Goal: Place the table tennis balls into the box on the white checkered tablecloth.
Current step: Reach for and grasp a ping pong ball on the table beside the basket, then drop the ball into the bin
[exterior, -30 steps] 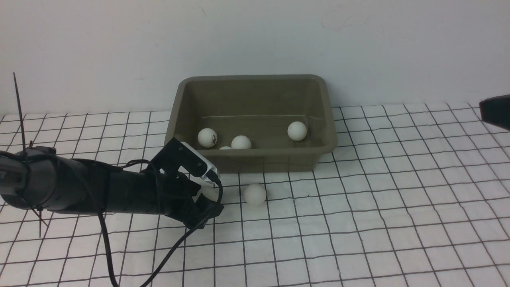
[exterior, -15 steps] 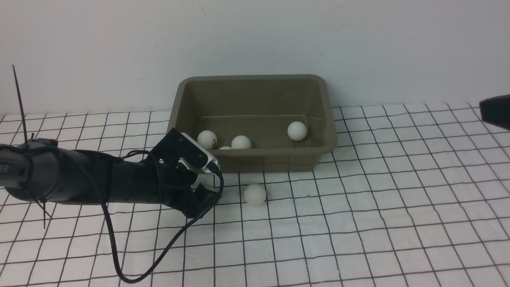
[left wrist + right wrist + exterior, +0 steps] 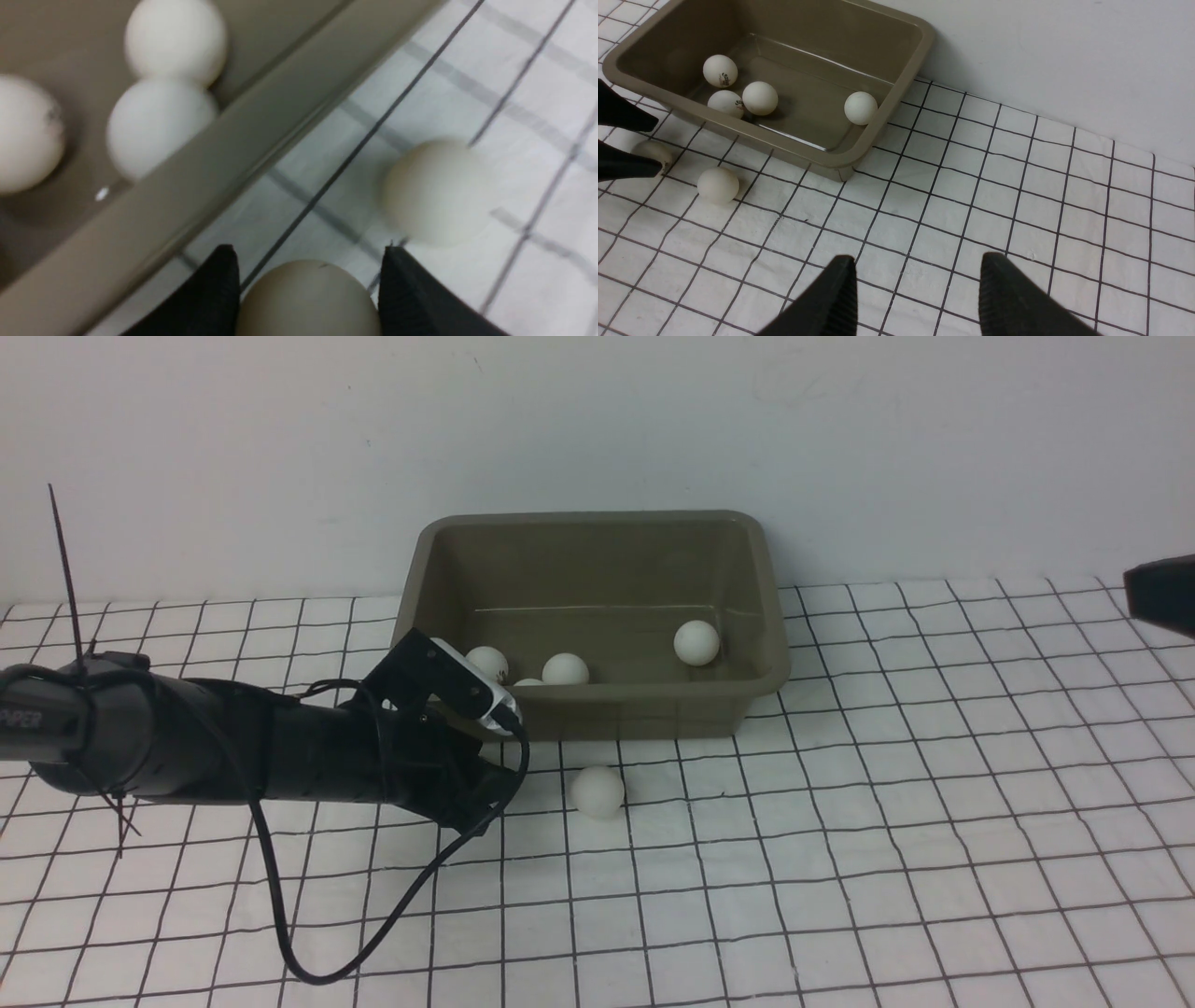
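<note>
Four balls in box; left gripper clasps fifth ball; sixth ball on tablecloth; right gripper wide

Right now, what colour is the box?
The box is olive-brown; right wrist view shows it best.

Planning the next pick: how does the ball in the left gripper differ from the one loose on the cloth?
The gripped ball is clamped in the left gripper; the loose ball lies free on the tablecloth, to its right. Both are white, equal-sized, outside the box.
</note>
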`<state>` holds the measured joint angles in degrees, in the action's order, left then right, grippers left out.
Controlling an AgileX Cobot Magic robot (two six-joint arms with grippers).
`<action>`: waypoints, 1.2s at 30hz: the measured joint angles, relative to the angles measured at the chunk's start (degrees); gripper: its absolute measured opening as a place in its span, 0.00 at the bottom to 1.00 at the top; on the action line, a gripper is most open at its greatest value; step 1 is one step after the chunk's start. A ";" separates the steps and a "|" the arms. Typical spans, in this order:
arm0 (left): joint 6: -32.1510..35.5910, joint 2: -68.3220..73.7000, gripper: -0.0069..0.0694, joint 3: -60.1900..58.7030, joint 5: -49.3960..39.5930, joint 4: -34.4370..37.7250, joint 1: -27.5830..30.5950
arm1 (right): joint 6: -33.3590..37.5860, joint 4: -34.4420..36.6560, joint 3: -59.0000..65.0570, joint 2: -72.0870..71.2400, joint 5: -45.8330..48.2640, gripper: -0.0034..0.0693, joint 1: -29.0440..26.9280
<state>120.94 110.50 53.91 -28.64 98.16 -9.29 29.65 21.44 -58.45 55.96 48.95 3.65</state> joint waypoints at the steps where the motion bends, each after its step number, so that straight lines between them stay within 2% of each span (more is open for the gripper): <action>1: -0.84 -0.62 0.54 0.00 -1.58 0.00 0.00 | 0.00 0.00 0.00 0.00 -0.09 0.51 0.00; 7: -7.01 -3.43 0.54 0.00 -13.51 -0.25 0.00 | 0.00 0.00 0.00 0.00 -0.13 0.51 0.00; 9: -7.36 -4.19 0.54 0.00 -19.84 -0.47 0.00 | 0.00 0.00 0.00 0.00 -0.13 0.51 0.00; 11: -5.47 -4.33 0.54 0.74 -21.69 -0.98 0.00 | 0.00 0.00 0.00 0.00 -0.13 0.51 0.00; 18: -2.91 -4.16 0.54 8.79 -12.66 -1.30 0.00 | 0.02 0.00 0.00 0.00 0.44 0.51 0.00; 23: 2.89 -1.59 0.54 16.71 -2.70 -0.86 0.05 | 0.02 0.00 0.00 0.00 0.50 0.51 0.00; 27: 6.40 3.23 0.54 20.93 -1.92 -0.86 0.05 | 0.02 0.00 0.00 0.00 0.50 0.51 0.00; 31: 2.06 6.03 0.56 23.26 -0.65 -0.91 0.05 | 0.02 0.00 0.00 0.00 0.50 0.51 0.00; 34: -3.63 5.85 0.66 23.61 2.78 -0.83 0.05 | 0.02 0.00 0.00 0.00 0.32 0.51 0.00; 36: -6.82 4.81 0.69 23.61 3.94 -1.15 0.05 | 0.02 0.00 0.00 0.00 0.13 0.51 0.00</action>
<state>114.12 115.31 77.52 -24.70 97.01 -9.23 29.66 21.44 -58.45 55.96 49.08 3.65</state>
